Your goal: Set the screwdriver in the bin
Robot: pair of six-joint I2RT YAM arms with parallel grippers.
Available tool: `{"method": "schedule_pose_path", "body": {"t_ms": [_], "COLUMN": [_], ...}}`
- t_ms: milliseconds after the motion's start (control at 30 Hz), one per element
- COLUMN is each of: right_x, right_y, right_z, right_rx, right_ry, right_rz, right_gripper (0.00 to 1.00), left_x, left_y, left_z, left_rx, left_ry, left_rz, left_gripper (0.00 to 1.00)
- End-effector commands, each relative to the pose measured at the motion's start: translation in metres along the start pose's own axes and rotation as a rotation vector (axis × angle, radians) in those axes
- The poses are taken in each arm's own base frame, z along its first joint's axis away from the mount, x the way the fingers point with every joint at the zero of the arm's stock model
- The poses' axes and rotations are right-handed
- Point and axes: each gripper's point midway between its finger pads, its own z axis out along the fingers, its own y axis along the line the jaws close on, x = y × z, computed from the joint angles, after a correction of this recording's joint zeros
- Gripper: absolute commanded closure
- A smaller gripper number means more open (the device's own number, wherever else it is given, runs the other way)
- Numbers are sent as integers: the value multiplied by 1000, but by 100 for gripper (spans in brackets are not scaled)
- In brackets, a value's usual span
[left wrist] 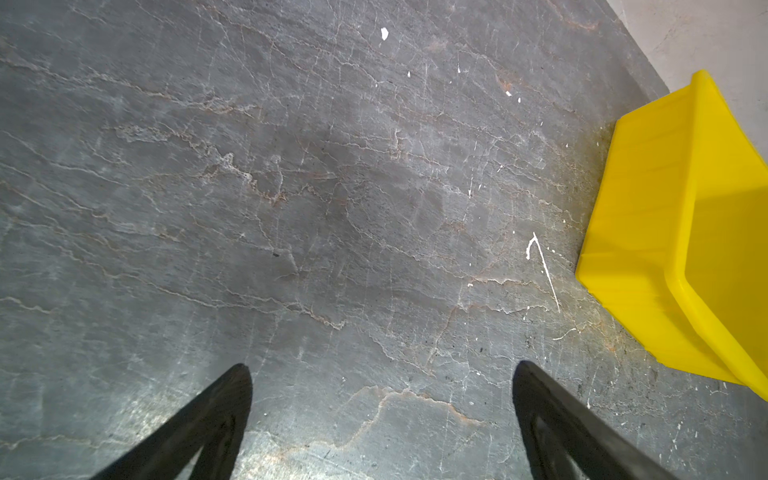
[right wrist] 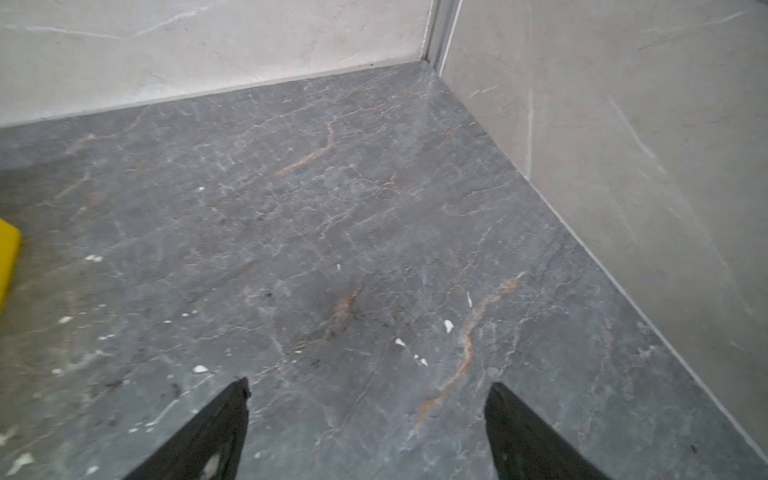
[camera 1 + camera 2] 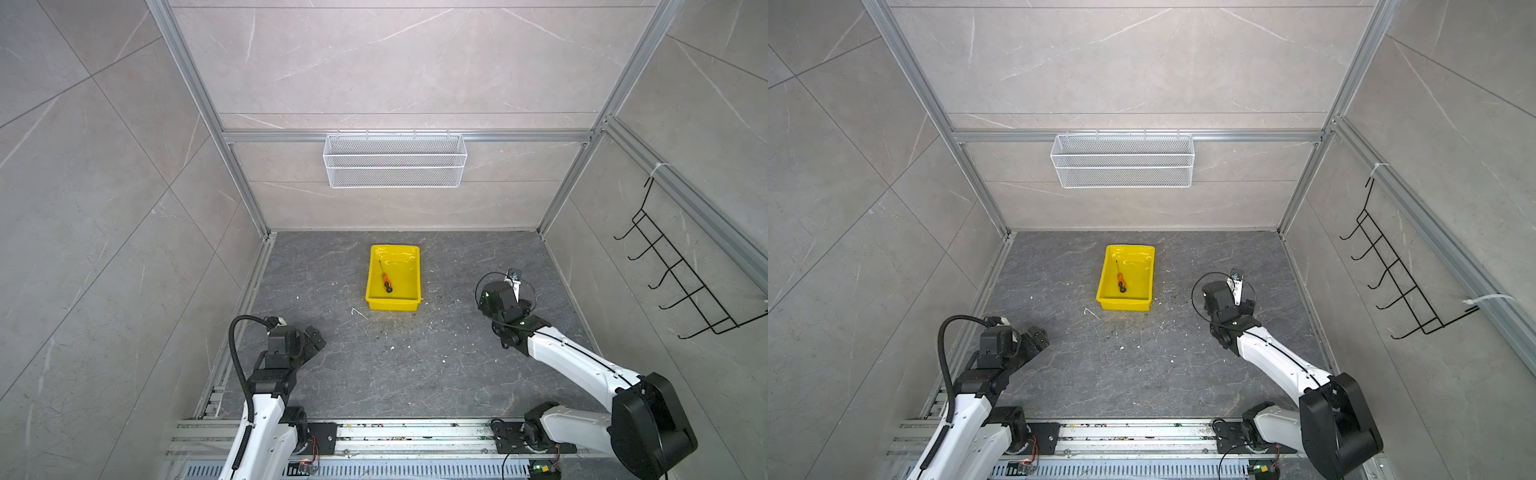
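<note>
Orange-handled screwdriver (image 3: 386, 281) flat, diagonal inside yellow bin (image 3: 392, 304); tip apparently rearward.

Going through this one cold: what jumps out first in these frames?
The bright yellow bin at the middle of the dark stone floor, with the orange-handled screwdriver lying flat inside it. Next, the white mesh basket hanging up behind it. The left gripper and right gripper hang over bare floor on either side, jaws open and empty.
</note>
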Motion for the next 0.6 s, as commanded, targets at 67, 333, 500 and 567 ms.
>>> {"method": "schedule_pose_path", "body": {"t_ms": [67,333,500,567], "right_x": [-33,-43,-50,-51], "right_y": [-10,5,16,15], "right_z": [6,27,37,40], "right_rx": [84,40,-13,-11], "right_ry": [-172,-224,-222,-213], "right_rz": [16,-42,-64,-67], "right_gripper": [7,6,7,7], "left_x": [-7,-8,-8,-8], "left_y": [-5,-5,-4,-4], "left_z": [-1,-1,0,0], "left_rx": [15,14,11,10], "left_ry": [-24,-28,-25,-26], "left_rz": [2,2,2,1], "left_gripper": [0,0,0,0]}}
